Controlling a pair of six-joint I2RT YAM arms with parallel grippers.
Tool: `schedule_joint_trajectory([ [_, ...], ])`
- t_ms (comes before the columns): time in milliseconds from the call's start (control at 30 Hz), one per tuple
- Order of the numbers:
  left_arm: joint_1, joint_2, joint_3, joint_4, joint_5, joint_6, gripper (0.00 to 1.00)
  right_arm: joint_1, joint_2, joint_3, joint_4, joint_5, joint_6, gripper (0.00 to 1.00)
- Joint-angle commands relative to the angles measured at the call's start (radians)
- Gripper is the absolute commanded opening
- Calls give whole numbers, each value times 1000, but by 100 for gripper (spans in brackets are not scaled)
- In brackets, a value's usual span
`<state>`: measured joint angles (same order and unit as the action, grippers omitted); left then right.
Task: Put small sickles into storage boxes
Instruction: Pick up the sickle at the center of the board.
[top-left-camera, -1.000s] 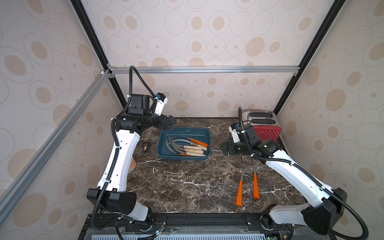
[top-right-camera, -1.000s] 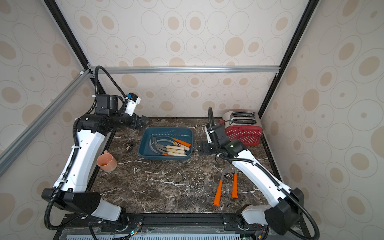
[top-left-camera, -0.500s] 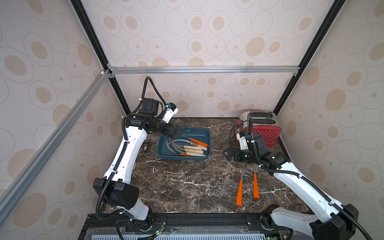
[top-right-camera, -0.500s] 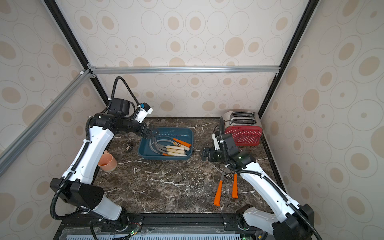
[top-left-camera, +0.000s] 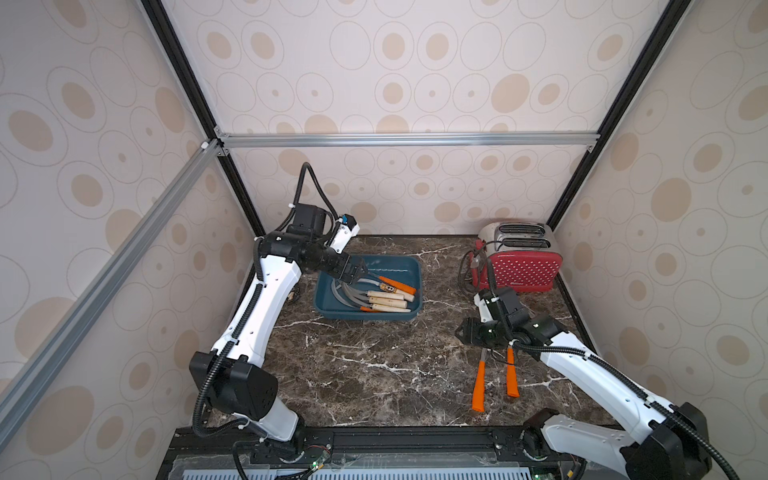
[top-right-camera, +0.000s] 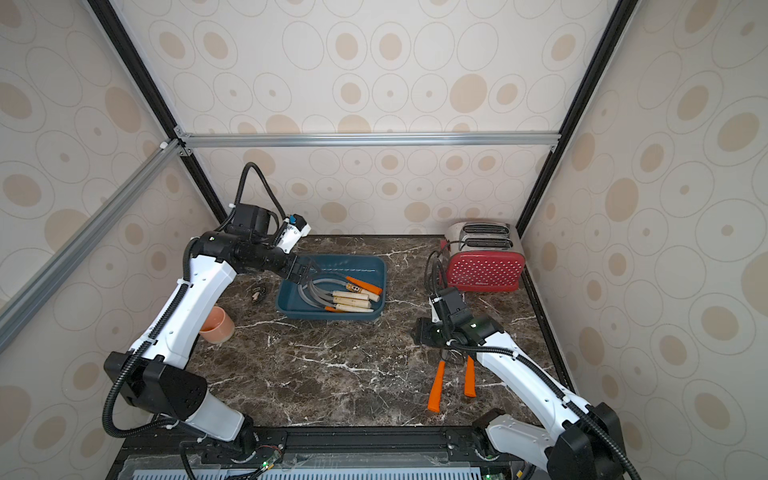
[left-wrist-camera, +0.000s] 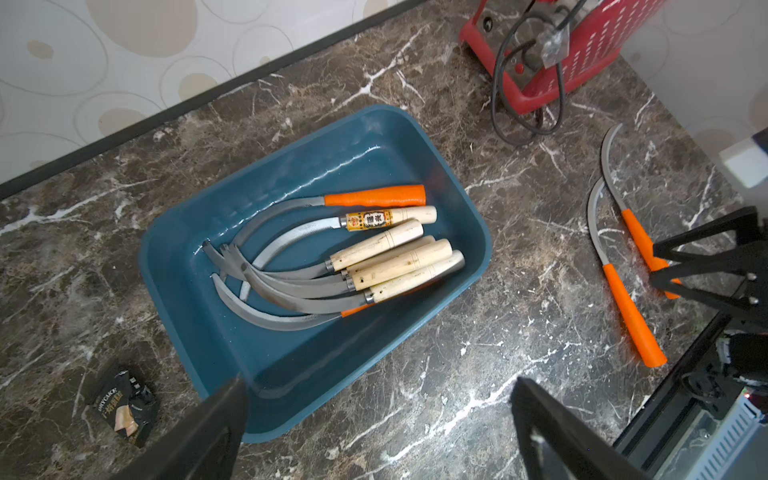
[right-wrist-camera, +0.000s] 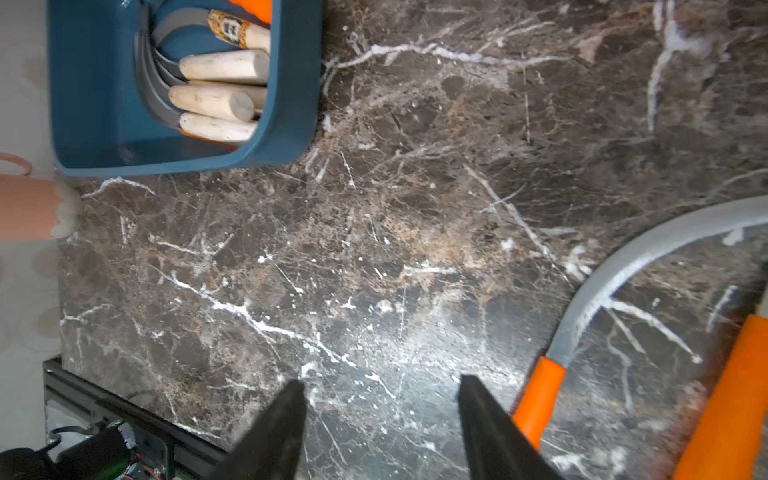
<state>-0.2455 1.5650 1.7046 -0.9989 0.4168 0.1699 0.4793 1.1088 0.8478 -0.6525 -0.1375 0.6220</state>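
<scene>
The dark teal storage box (top-left-camera: 365, 318) (left-wrist-camera: 291, 357) stands at the back left of the marble table, with several small sickles (left-wrist-camera: 386, 266) in it, most with pale wood handles. Two orange-handled sickles (top-left-camera: 478, 386) (top-left-camera: 511, 374) lie side by side on the table at the front right. My left gripper (top-left-camera: 357, 266) (left-wrist-camera: 378, 395) hovers open over the box's rear left corner, holding nothing. My right gripper (top-left-camera: 463, 332) (right-wrist-camera: 380, 390) hangs low over bare table just left of the two sickles' blades. It is open and empty, with one orange handle (right-wrist-camera: 538, 399) beside a finger.
A red dotted toaster (top-left-camera: 519, 266) with a coiled black cord (top-left-camera: 467, 270) stands at the back right. A peach cup (top-right-camera: 217, 326) sits at the left edge under the left arm. A small dark packet (left-wrist-camera: 124, 407) lies left of the box.
My left gripper has swung from the back left down over the box's corner. My right gripper has moved from beside the box toward the front, down by the two orange sickles, its jaws narrower.
</scene>
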Motion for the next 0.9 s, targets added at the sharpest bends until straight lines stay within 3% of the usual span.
schedule_joint_trajectory([
  [0,-33,-40,-11,9,-30,14,99,-1,-32,-10,-84,45,48,43],
  [67,-38,-47,-19,16,-18,-1,99,0,-39,-10,-101,48,57,42],
  [200,-42,-48,-45,23,-3,-7,99,5,-54,-8,-150,68,74,50],
  [267,-44,-46,-51,19,-3,-9,99,9,-79,-33,-156,90,102,65],
  [500,-44,-41,-72,48,-3,-18,99,11,-111,-96,-185,131,146,100],
  [867,-44,-44,-83,45,-24,-4,99,11,-73,-169,-165,105,168,100],
])
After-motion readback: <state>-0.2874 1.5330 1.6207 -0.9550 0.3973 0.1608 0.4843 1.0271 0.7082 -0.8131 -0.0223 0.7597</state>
